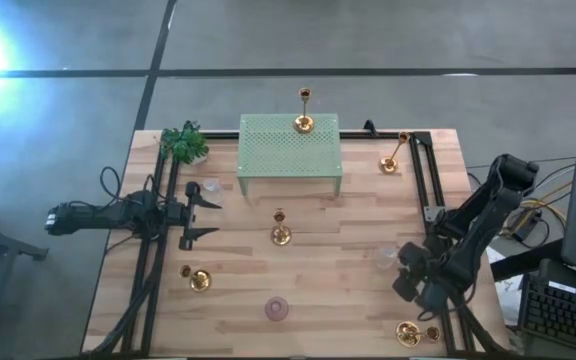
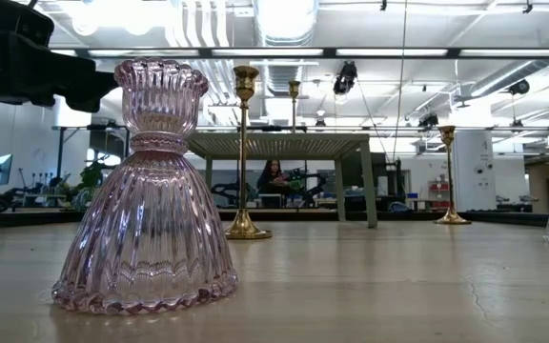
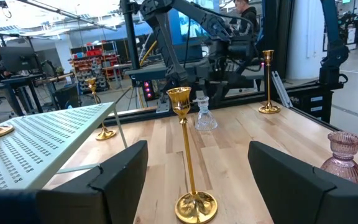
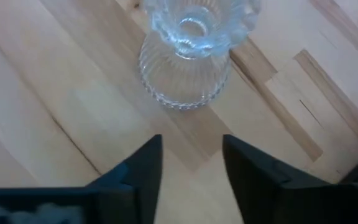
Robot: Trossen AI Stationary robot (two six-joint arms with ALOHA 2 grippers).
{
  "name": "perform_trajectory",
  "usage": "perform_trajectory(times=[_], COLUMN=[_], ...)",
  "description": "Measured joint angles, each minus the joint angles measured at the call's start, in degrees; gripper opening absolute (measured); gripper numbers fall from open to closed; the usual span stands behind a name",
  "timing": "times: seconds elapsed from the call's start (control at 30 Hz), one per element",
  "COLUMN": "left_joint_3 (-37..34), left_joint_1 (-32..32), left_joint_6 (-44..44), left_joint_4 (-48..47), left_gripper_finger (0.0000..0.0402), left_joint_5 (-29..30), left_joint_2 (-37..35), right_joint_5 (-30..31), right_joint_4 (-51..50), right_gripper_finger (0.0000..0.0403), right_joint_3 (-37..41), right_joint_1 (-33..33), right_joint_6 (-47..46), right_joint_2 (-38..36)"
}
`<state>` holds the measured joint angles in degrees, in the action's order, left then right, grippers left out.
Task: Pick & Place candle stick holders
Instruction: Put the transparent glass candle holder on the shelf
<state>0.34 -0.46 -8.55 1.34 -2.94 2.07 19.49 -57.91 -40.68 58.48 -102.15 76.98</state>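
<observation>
Several gold candle stick holders stand on their round bases: one on the green perforated riser (image 1: 303, 122), one mid-table (image 1: 281, 235), one far right (image 1: 389, 165), one near left (image 1: 199, 280), one near right (image 1: 408, 333). A clear glass holder (image 4: 185, 56) stands on the wood just ahead of my right gripper (image 4: 191, 162). That gripper is open, points steeply down and touches nothing. My left gripper (image 1: 203, 215) waits open at the table's left side, level, facing the mid-table candlestick (image 3: 188, 155).
A pink glass holder (image 1: 277, 309) stands near the front edge, close to the low camera (image 2: 146, 200). A small green plant (image 1: 184, 143) sits at the far left corner. Black rails (image 1: 423, 170) run along both table sides. The mid-table candlestick and the pink glass holder stand between the riser and the front edge.
</observation>
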Motion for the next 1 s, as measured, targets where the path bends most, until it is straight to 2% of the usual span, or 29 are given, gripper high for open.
perform_trajectory(times=[0.13,0.23,0.4,0.57,0.7,1.0], left_joint_3=[0.0,0.0,0.0,0.0,0.0,0.0], left_joint_1=[0.0,0.0,0.01,0.0,0.02,0.0], left_joint_6=[0.02,0.02,0.02,0.02,0.02,0.02], left_joint_4=[0.0,0.0,0.0,0.0,0.0,-0.02], left_gripper_finger=[0.0282,0.0282,0.0282,0.0282,0.0282,0.0282], left_joint_5=[0.0,0.0,-0.02,0.0,0.0,0.0], left_joint_2=[0.02,0.0,0.0,0.02,0.0,0.0], right_joint_5=[1.83,5.89,11.73,12.87,17.04,20.55], right_joint_4=[0.16,0.46,0.86,1.17,1.53,4.89], right_gripper_finger=[0.0229,0.0261,0.0289,0.029,0.0279,0.0248], right_joint_3=[0.08,0.08,0.08,0.1,0.14,0.32], right_joint_1=[0.0,-0.03,-0.15,-0.42,-0.93,-3.7], right_joint_6=[-2.19,-4.21,-7.06,-7.62,-9.57,-10.47], right_joint_2=[2.79,4.52,6.29,7.9,9.52,14.73])
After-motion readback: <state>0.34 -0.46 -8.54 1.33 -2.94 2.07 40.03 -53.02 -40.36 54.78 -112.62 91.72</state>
